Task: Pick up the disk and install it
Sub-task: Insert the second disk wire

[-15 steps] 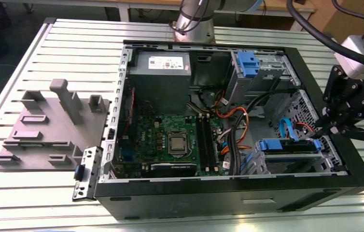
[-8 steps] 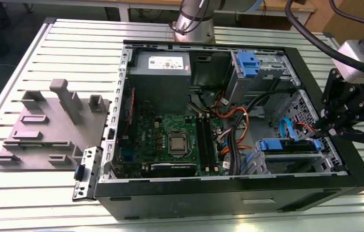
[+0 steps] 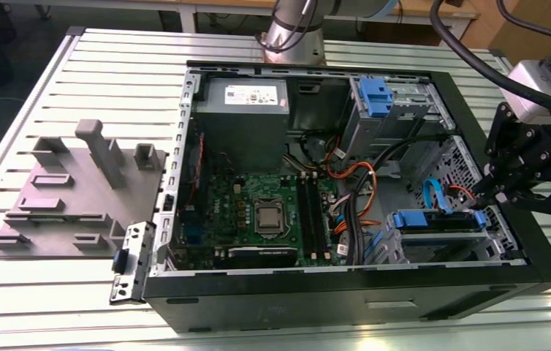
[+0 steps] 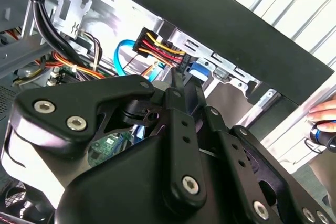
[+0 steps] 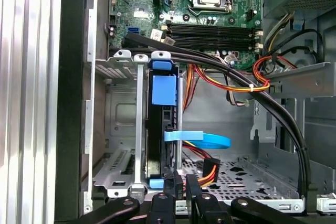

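Slatted aluminium table [image 3: 32,95], with an open black computer case [image 3: 354,300] lying on its side on it.

Disk [image 5: 160,129]: seated edge-up in the metal drive cage [image 5: 118,129] in the case's lower corner, on the exterior view's right. Its blue plastic rail end with the handle tab faces the motherboard [image 5: 210,3]; in the exterior view the same blue rail [image 3: 422,219] shows on top of the cage. The other end of the disk sits just in front of the fingertips.

Gripper [image 5: 180,182]: black, linkage type, at the case's edge on the exterior view's right. In the first wrist view the two fingertips stand close together, right at the disk's cabled end; a narrow gap shows between them. Cannot tell whether they pinch anything or merely sit nearly together.

Cables: a flat light-blue data cable [image 5: 202,140] loops away from the disk's side; a red-yellow-black power lead [image 5: 207,169] lies just beside the fingertips. A thick black cable bundle [image 5: 273,108] crosses above the cage towards the case wall.

Elsewhere in the case: grey power-supply box [image 3: 244,110] in the far corner, a second blue bracket [image 3: 373,99] in the upper bay. A grey fixture plate [image 3: 76,190] with upright blocks sits on the table, on the exterior view's left of the case.

In the second wrist view a person's fingers [image 4: 323,111] show beyond the case.
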